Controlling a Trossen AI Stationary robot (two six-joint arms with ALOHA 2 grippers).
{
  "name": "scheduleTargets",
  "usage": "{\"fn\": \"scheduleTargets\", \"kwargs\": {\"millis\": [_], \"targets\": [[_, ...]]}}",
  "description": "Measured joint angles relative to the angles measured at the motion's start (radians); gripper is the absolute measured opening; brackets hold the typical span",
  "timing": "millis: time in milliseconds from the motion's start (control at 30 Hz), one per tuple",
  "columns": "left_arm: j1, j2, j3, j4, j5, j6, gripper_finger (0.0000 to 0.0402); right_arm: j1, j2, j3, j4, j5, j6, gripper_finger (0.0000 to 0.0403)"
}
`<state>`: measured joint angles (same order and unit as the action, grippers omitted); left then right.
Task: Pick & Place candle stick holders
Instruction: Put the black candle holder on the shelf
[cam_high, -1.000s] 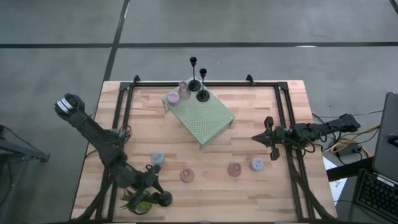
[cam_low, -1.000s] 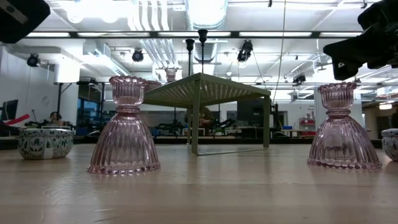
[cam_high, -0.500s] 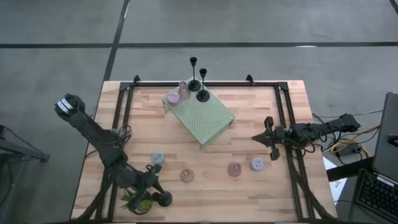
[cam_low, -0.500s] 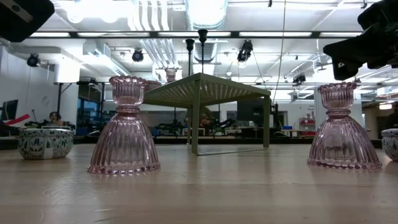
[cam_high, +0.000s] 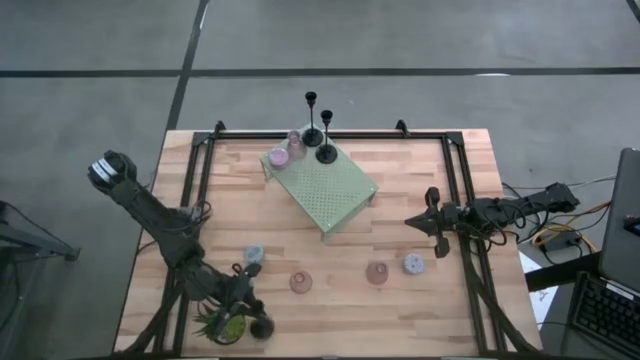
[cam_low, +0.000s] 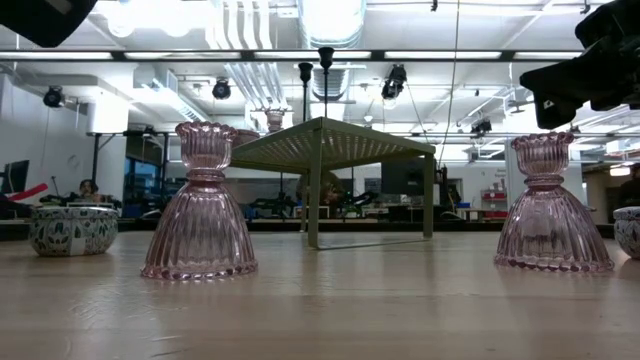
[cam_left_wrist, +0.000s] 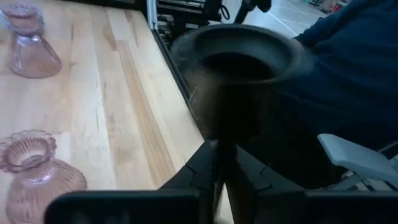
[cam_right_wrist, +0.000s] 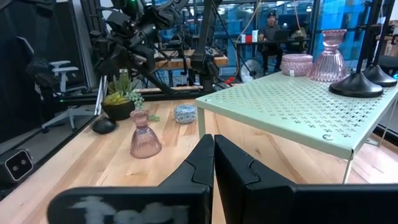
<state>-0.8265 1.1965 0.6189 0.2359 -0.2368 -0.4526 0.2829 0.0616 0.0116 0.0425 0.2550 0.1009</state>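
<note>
Table: wood top (cam_high: 400, 180), green stand (cam_high: 322, 188) carried two black holders (cam_high: 326, 152).
Left gripper (cam_high: 255, 322): near front edge by plant (cam_high: 222, 325), clamped on black holder (cam_left_wrist: 239, 74).
Right gripper (cam_high: 432, 222): fingers together, idle at right side.
Pink holders (cam_high: 301, 282): front centre.

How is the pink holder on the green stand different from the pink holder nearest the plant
The pink holder on the green stand sits raised at the back, beside black holders. The pink holder nearest the plant stands on the bare table near the front, alone. Both are upright, ribbed pink glass.
</note>
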Motion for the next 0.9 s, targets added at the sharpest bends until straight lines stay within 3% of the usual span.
{"fn": "scheduleTargets", "kwargs": {"millis": [200,467,767,900], "targets": [[0.0,-0.002,0.0,0.001,-0.003,0.014,0.0017,0.0,0.0,0.0,0.0,0.0,0.001,0.0008],[0.0,-0.007,0.0,0.101,-0.1,0.084,0.0025,0.0,0.0,0.0,0.0,0.0,0.0,0.0008],[0.005,-0.041,0.084,0.12,-0.259,0.2,0.0029,0.0,0.0,0.0,0.0,0.0,-0.004,0.0008],[0.028,-0.042,0.137,0.119,-0.386,0.294,0.0026,0.0,0.0,0.0,0.0,0.0,0.001,0.0008]]}}
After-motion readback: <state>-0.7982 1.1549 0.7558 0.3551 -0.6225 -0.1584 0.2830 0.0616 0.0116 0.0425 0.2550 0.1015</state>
